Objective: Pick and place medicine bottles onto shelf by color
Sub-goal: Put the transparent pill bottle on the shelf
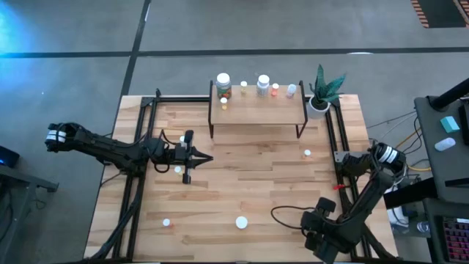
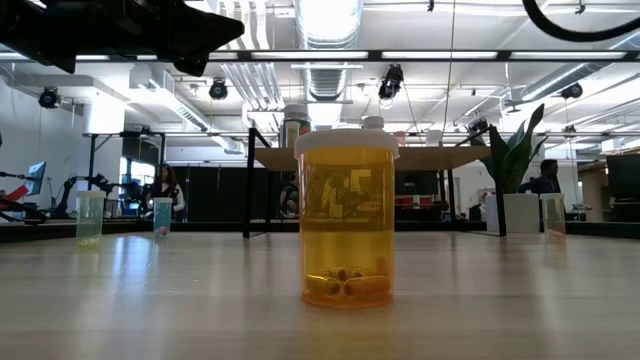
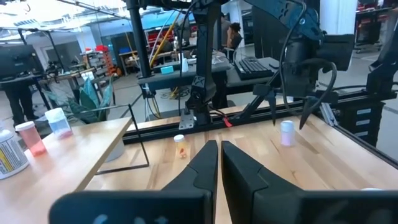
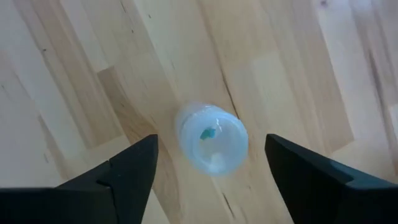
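Note:
My right gripper (image 4: 211, 165) is open and points down over a clear vial with a white cap (image 4: 211, 144) that stands on the table near the right front. Its fingers stand on either side of the vial without touching it, as the left wrist view also shows (image 3: 286, 132). My left gripper (image 3: 219, 168) is shut and empty, pointing toward the table's right edge at mid-table (image 1: 205, 158). The shelf (image 1: 256, 110) stands at the far edge with several bottles on it. A yellow bottle (image 2: 346, 220) stands near the front edge. A small orange vial (image 3: 180, 145) stands on the table right of centre.
A white pot with a green plant (image 1: 321, 94) stands right of the shelf. Loose vials stand beside my left gripper (image 1: 178, 169), behind it (image 1: 182, 138) and at the front left (image 1: 167, 221). Black rails (image 1: 333, 139) run along the table's sides. People show in the room behind.

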